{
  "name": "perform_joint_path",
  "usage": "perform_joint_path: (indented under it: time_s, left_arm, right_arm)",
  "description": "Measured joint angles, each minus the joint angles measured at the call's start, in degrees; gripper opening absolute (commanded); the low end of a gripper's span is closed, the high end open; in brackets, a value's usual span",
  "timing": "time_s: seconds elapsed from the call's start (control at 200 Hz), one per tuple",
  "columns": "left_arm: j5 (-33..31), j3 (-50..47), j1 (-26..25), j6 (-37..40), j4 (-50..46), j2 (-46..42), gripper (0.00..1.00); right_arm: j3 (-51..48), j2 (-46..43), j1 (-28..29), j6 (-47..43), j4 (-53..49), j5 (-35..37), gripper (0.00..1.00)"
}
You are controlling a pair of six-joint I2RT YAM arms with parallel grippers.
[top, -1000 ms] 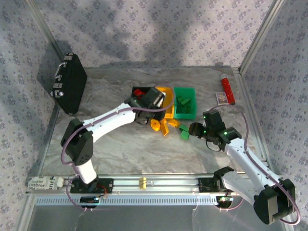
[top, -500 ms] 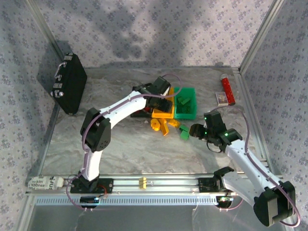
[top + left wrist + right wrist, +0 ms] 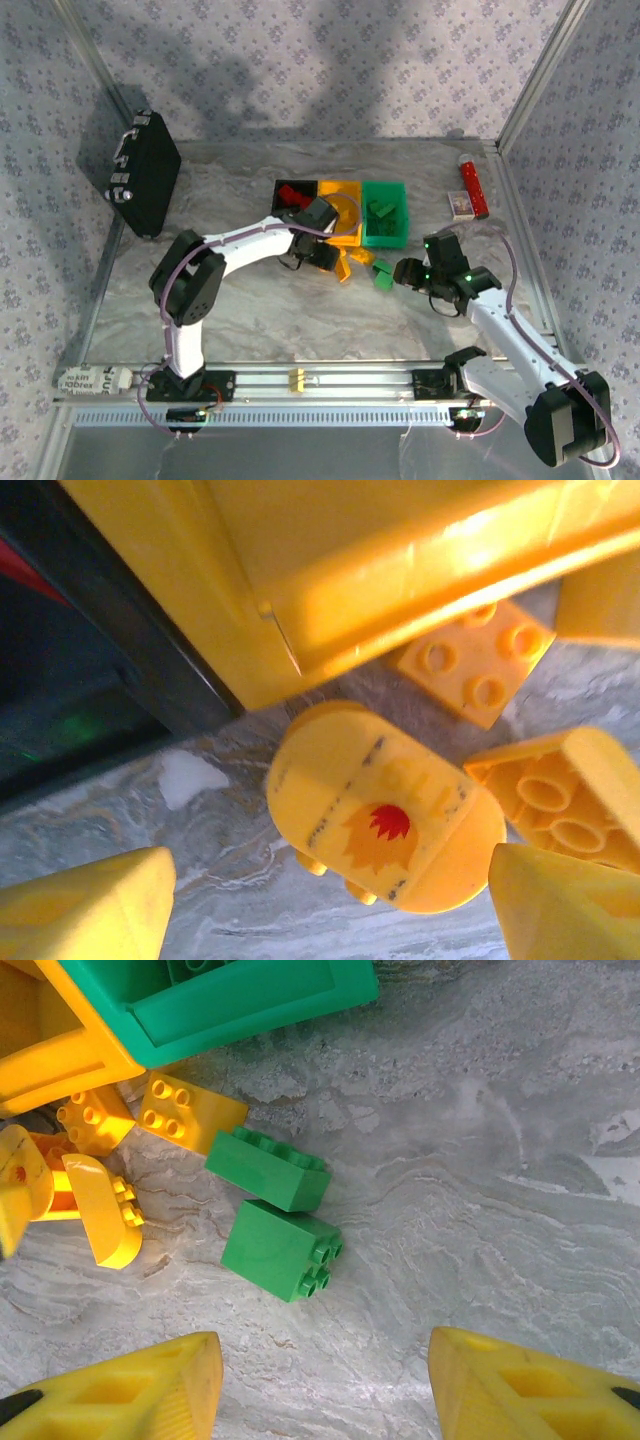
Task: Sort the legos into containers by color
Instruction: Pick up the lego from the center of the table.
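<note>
The left gripper (image 3: 330, 920) had sprung wide and empty, having swung back from above the yellow bin (image 3: 300, 570) to the loose pile at its front wall. A rounded yellow brick (image 3: 385, 810) lay on the table (image 3: 230, 880) between its fingers, with other yellow legos (image 3: 475, 660) beside it. This suggested one drop made and the next pick lined up. The right gripper (image 3: 320, 1380) stayed part-open and empty, short of two green bricks (image 3: 280, 1250).

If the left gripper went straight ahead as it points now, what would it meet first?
Likely the rounded yellow lego with a red flame print, on the table ahead of the left gripper.
</note>
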Motion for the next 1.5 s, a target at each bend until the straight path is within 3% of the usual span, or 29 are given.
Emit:
perform_joint_path:
  time_s: [0.48, 0.875, 1.314, 1.504]
  left_arm:
    - [1.75, 0.66, -0.28, -1.4, 2.62, 0.92, 0.88]
    - [3.04, 1.84, -0.39, -1.64, 2.38, 3.34, 0.83]
    - [3.06, 2.51, -0.39, -2.01, 2.47, 4.13, 0.66]
    - [3.04, 2.51, -0.48, -2.49, 2.8, 4.33, 0.52]
  right_arm:
    - [0.0, 0.02, 0.0, 0.0, 0.0, -0.15, 0.59]
    - [-0.44, 0.07, 0.0, 0.0, 0.26, -0.15, 0.59]
    - [-1.62, 0.0, -0.26, 0.0, 0.24, -0.15, 0.59]
    - [-1.62, -0.02, -0.37, 0.0, 0.24, -0.15, 0.59]
